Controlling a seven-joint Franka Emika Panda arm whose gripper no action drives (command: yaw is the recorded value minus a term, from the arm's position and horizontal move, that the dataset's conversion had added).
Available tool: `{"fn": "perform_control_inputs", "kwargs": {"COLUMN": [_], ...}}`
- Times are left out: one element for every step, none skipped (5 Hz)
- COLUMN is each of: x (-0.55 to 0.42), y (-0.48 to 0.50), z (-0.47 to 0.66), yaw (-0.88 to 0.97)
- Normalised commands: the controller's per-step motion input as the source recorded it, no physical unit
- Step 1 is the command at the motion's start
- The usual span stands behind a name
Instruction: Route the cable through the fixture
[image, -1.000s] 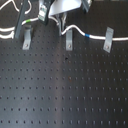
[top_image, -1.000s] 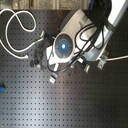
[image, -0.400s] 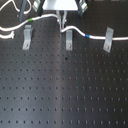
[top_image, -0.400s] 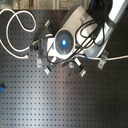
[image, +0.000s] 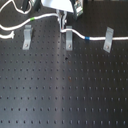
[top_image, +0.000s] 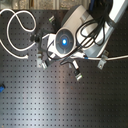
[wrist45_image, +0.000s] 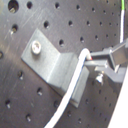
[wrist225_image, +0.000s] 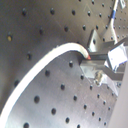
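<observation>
The gripper (wrist45_image: 95, 62) pinches the cable (wrist45_image: 75, 87) at the middle bracket (wrist45_image: 52, 62); in the second exterior view the arm hides that bracket.

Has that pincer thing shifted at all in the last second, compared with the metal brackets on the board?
Barely. In the first exterior view the pincer has stayed just above the middle bracket, still holding the cable.
</observation>
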Motion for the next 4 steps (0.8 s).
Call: {"fn": "perform_control_inputs", "kwargs": {"x": [-0.058,-0.011,0.093,0.091], "y": [-0.123,-0.038,-0.078,-0.112], "z": [0.18,0.17,0.16,0.10], "yaw": [0.43,-0.24,-0.38,-0.27]}}
